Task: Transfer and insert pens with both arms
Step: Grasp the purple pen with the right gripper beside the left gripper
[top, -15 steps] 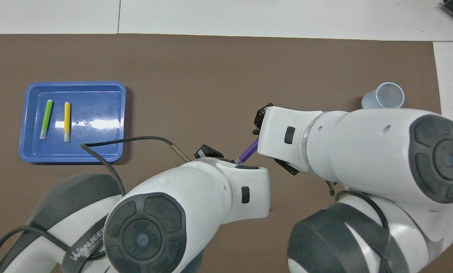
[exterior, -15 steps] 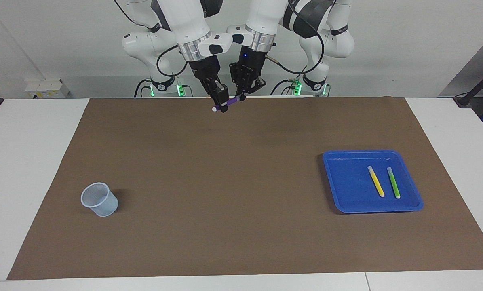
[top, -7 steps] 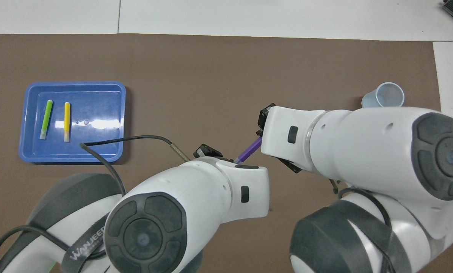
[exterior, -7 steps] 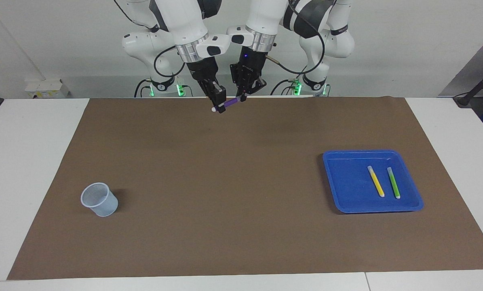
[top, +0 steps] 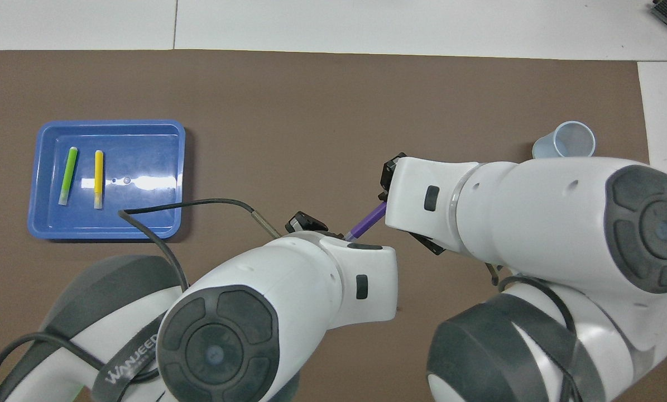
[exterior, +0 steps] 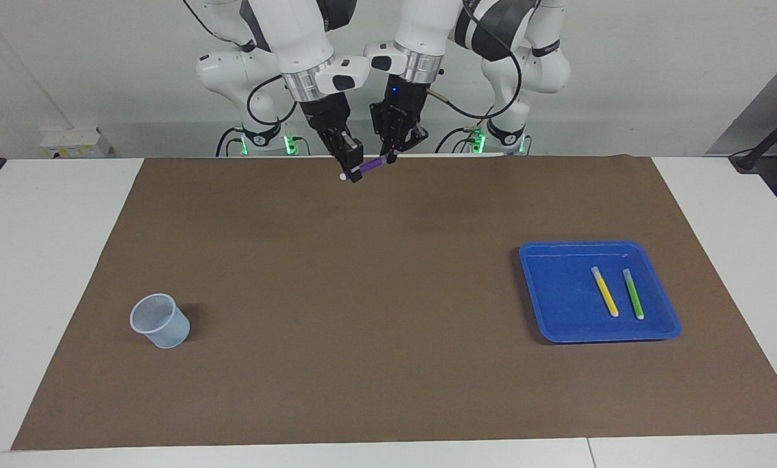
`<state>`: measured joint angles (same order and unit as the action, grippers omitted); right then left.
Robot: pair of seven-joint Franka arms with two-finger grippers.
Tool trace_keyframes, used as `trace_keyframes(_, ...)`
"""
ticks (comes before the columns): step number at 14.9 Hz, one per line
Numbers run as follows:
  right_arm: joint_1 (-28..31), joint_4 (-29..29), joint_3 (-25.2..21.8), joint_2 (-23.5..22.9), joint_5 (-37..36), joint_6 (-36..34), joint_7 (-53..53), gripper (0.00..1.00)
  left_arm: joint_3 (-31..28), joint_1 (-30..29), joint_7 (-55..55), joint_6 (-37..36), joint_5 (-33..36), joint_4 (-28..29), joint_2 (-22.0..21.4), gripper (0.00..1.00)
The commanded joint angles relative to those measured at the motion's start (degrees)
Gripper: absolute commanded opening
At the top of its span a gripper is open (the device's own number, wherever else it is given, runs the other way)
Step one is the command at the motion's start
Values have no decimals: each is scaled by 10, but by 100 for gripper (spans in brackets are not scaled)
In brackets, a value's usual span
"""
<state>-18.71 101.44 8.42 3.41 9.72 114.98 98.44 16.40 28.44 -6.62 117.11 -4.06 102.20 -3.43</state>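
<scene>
Over the robots' edge of the brown mat (exterior: 388,312), both grippers hang in the air with the purple pen (exterior: 370,165) bridged between them. The facing view shows it plainly: right gripper (exterior: 354,170) clamped near the pale cap end, left gripper (exterior: 390,155) clamped on the other end, pen tilted, cap end lower. From overhead the white arm housings cover both grippers – only a short purple stretch (top: 366,221) shows between the two wrists.

The yellow pen (exterior: 605,292) and green pen (exterior: 633,294) lie side by side, apart, in the blue tray (exterior: 557,325) toward the left arm's end of the table. The tray is glossy, rounded-square plastic with a raised rim; overhead catches a bright glare on its floor. A translucent ribbed cup (exterior: 160,320) stands upright on the mat toward the right arm's end – overhead, partly hidden by the right arm. The mat looks matte, like paper; the table (exterior: 37,260) is smooth white.
</scene>
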Motion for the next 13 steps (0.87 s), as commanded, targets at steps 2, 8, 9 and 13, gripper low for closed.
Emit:
trace_keyframes(2,12,13,2,12,-6,8,-18,0,-5,8,18,-11,8,-11,6,0)
trace_keyframes(8,13,11,2,11,-6,8,-19,0,-4,8,28,-6,8,-12,8,48)
trace_keyframes(9,13,11,2,11,-6,8,-19,0,-5,7,29,-5,8,-12,8,64)
trace_keyframes(13,14,10,2,11,-6,8,-19,0,-5,3,29,-5,8,-11,8,100)
